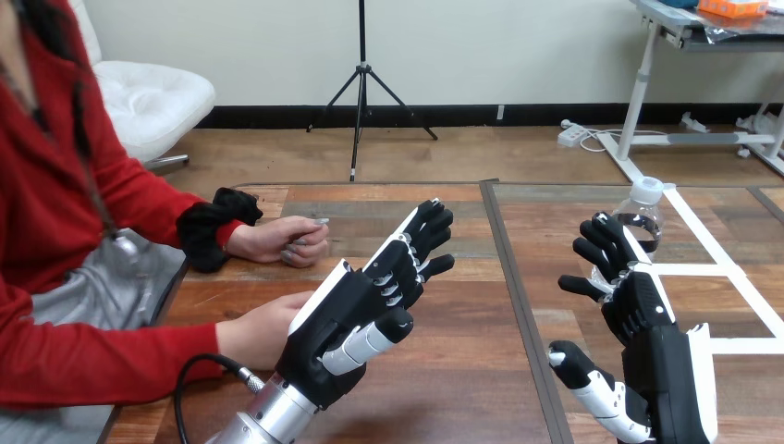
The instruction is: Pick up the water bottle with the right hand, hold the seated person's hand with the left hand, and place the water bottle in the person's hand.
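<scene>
The clear plastic water bottle with a white cap point(649, 220) is being left standing upright on the wooden worktop point(462, 370), directly beyond the fingertips of the open, empty black-and-white right hand point(647, 314), while the left hand point(356, 310), likewise spread and empty, is being held well apart from it, beside the person's nearer hand point(257, 335).

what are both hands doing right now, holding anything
Left hand: open, fingers straight, holding nothing.
Right hand: open, fingers spread near the clear plastic water bottle, not gripping it.
</scene>
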`<state>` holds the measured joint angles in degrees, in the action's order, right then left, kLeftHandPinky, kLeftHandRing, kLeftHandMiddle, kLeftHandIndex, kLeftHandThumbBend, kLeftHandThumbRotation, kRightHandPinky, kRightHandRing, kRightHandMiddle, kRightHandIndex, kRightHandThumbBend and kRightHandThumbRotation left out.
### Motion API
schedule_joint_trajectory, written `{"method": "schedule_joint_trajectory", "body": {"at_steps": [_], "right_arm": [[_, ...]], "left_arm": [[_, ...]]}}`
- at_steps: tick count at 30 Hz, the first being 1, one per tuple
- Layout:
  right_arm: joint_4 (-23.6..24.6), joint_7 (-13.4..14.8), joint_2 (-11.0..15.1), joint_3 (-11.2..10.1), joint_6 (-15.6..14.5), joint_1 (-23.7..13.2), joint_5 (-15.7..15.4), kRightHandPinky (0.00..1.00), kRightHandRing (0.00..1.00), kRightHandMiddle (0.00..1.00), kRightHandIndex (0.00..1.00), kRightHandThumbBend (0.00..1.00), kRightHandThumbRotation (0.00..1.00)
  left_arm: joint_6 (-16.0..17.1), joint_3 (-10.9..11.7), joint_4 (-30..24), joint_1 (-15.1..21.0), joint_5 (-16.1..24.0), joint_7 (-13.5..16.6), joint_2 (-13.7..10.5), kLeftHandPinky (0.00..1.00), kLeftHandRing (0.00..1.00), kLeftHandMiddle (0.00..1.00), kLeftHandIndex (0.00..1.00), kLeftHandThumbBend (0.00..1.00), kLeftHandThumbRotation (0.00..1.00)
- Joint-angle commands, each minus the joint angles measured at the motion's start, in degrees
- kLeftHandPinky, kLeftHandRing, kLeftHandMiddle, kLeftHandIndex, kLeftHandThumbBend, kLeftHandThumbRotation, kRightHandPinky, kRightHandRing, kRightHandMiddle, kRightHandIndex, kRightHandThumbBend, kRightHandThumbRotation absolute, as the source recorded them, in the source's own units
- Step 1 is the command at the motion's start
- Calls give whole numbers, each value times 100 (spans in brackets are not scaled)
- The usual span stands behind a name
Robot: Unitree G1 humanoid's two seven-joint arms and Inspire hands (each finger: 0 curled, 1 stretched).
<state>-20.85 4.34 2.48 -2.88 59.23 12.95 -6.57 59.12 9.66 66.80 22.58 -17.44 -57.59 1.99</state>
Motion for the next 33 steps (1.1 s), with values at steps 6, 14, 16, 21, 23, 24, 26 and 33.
{"method": "schedule_joint_trajectory", "body": {"at_steps": [6,14,16,21,23,24,26,33], "right_arm": [[249,4,-26,12,4,-203,-12,73,88,90,90,100,68],[267,54,-38,-14,-15,-197,-121,73,88,90,90,100,68],[274,63,-37,-18,-18,-193,-138,73,88,90,90,100,69],[293,67,-37,-17,-35,-180,-134,73,88,90,90,100,68],[315,89,-55,-29,-58,-166,-139,74,88,90,90,100,68],[322,95,-60,-32,-64,-161,-141,74,88,90,89,100,67],[339,155,-88,-75,-79,-148,-195,74,88,90,89,100,67],[358,483,-178,-260,-40,-124,-493,76,87,89,89,100,66]], "left_arm": [[51,66,-230,257,-111,-60,8,96,100,100,100,100,75],[44,96,-213,257,-125,-108,-6,96,100,100,100,100,76],[42,100,-210,256,-123,-115,-9,96,100,100,100,100,77],[41,107,-203,247,-115,-118,-11,96,100,100,100,100,77],[34,105,-203,242,-109,-113,-10,96,100,100,100,100,77],[32,104,-203,241,-107,-112,-10,96,100,100,100,100,77],[29,103,-203,237,-104,-110,-9,96,100,100,100,100,77],[37,102,-209,228,-103,-104,-3,97,100,100,100,100,77]]}}
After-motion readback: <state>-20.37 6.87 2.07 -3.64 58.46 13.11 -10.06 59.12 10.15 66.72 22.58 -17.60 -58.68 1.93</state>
